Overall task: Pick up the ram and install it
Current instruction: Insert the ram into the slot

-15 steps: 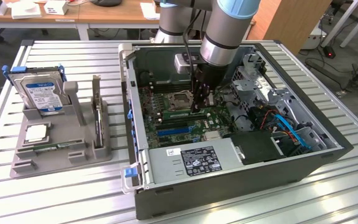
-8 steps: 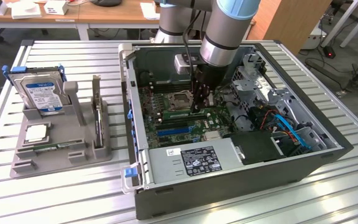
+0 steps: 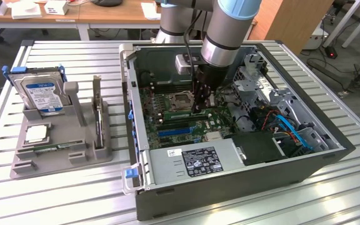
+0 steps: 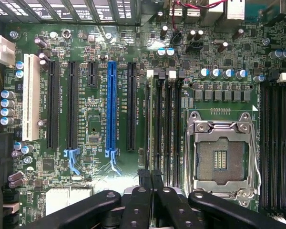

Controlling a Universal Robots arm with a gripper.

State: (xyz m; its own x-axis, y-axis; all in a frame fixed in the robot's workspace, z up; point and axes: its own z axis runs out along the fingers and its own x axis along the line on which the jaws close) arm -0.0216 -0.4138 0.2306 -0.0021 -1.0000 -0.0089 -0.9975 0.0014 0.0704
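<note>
Ram [image 4: 147, 129] stands edge-on at the outermost memory slot beside the CPU socket [image 4: 221, 152], pinched by the gripper [image 4: 150, 174], whose fingers [image 4: 144, 180] are closed almost together on it. Beneath lies the motherboard [image 4: 97, 125], inside the open computer case [image 3: 230, 197] on the bench [image 3: 73, 197].

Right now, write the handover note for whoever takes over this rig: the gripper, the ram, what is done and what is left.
Gripper: shut, low inside the open computer case, at one end of the memory slots beside the empty CPU socket.
Ram: a green stick stands on edge in those slots right by the gripper; this looks like the ram. Whether the gripper pinches it or only presses on it cannot be told.
Done: the ram is off the grey tray and at the slot.
Left: it is unclear whether the ram is fully seated or latched, so treat the install as unconfirmed.
</note>
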